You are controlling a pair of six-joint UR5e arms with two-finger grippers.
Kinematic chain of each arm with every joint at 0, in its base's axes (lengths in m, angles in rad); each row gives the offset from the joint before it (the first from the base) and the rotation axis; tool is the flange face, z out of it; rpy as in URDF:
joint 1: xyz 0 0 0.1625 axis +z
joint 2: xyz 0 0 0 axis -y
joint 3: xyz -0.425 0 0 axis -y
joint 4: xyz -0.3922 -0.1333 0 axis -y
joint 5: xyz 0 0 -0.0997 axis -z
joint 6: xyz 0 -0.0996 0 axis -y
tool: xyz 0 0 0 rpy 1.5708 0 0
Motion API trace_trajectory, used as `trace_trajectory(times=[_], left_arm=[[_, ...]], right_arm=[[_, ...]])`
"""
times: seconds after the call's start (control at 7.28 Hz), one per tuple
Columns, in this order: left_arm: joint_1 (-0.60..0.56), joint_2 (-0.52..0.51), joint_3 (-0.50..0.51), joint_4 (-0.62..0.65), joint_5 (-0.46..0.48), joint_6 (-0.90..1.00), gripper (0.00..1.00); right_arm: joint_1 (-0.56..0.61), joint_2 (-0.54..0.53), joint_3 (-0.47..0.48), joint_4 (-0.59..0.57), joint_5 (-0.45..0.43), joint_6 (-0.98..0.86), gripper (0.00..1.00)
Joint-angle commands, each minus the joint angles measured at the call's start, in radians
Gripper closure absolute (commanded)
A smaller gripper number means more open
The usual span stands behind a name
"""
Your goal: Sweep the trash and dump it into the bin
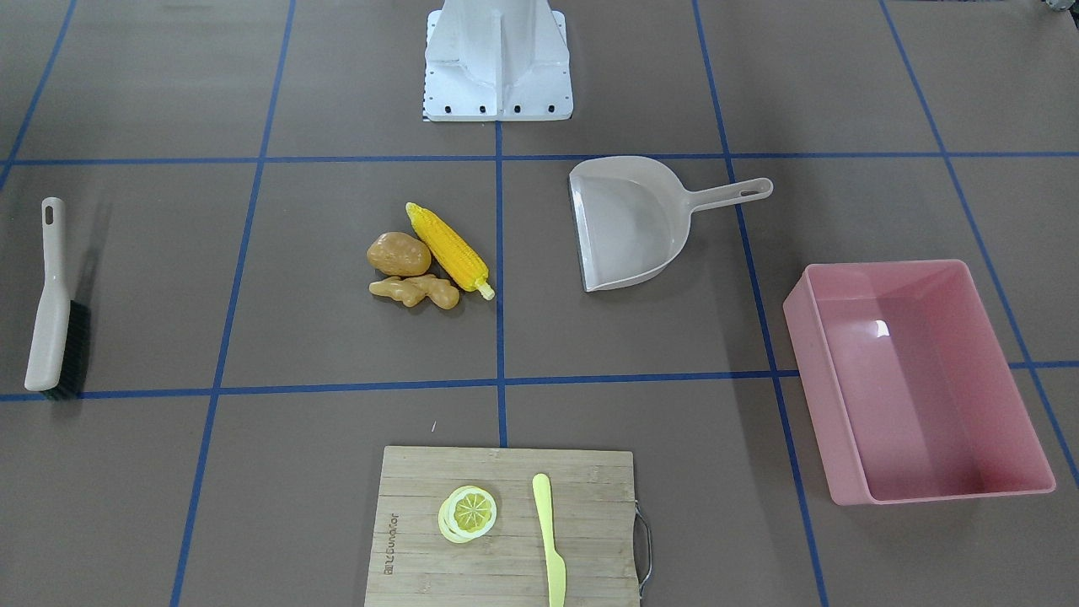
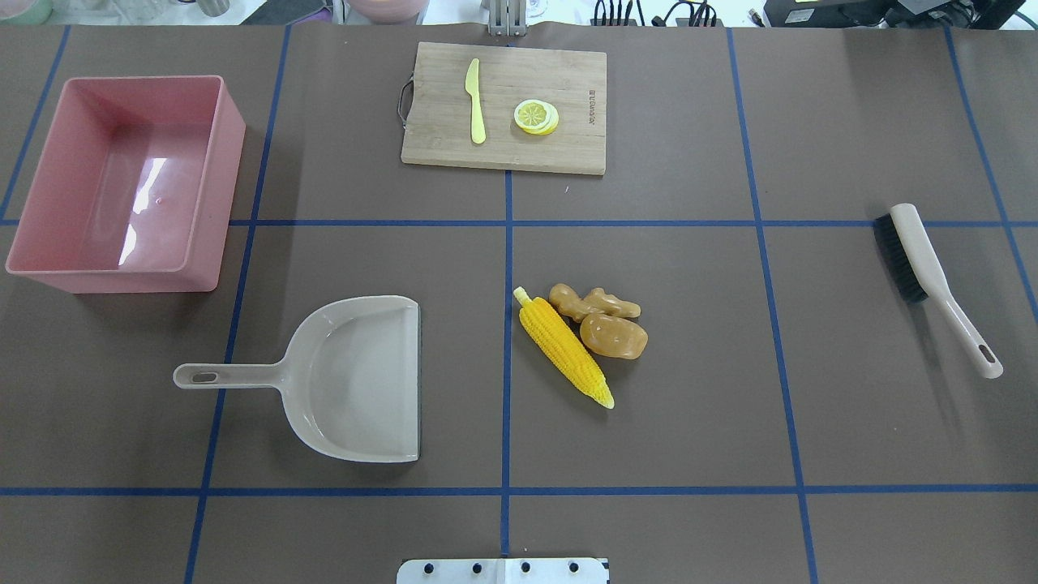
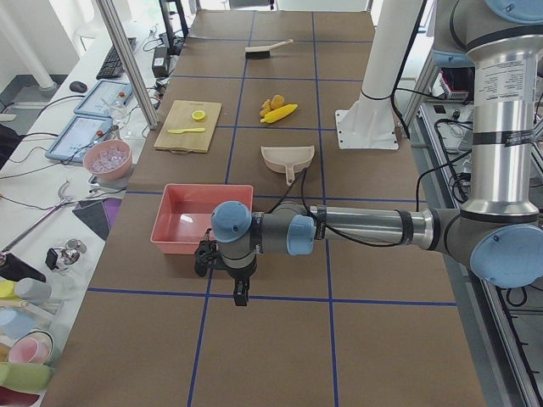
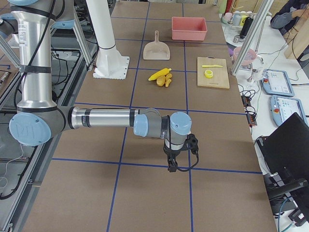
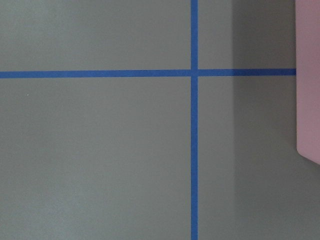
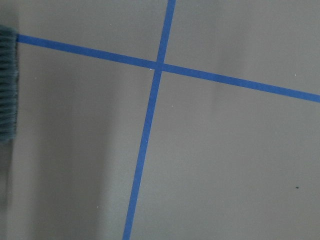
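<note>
A robotics lab: a brown counter (image 3: 280, 339) gridded with blue tape (image 2: 508, 243), jointed robot arms (image 3: 365, 227), a bolted white pedestal (image 1: 497, 63), aluminium posts (image 3: 127, 59), and a side bench (image 3: 34, 212) cluttered with tablets (image 3: 83, 138), a keyboard (image 3: 111, 61) and cables (image 3: 34, 161).

Brown desk (image 2: 851, 122) gridded in blue tape (image 2: 508, 243), evenly lit. Beyond the desk's far edge, a white side bench (image 3: 42, 182) carries tablets (image 3: 81, 138), a keyboard (image 3: 112, 61) and loose cables.
</note>
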Motion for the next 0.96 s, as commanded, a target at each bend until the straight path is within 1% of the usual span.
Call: trace_trajectory(times=[0.0, 0.27, 0.82], left_arm=[[0.000, -0.001, -0.001, 0.002, 0.000, -0.003, 0.01], [-0.002, 0.000, 0.000, 0.002, 0.001, -0.002, 0.01], [-0.008, -0.001, 0.020, 0.002, 0.001, 0.000, 0.01]], right_arm=[[0.000, 0.000, 0.015, 0.004, -0.044, 0.003, 0.00], [0.000, -0.007, 0.012, 0.025, -0.046, 0.003, 0.00], [0.000, -0.015, 0.005, 0.025, -0.046, 0.009, 0.00]])
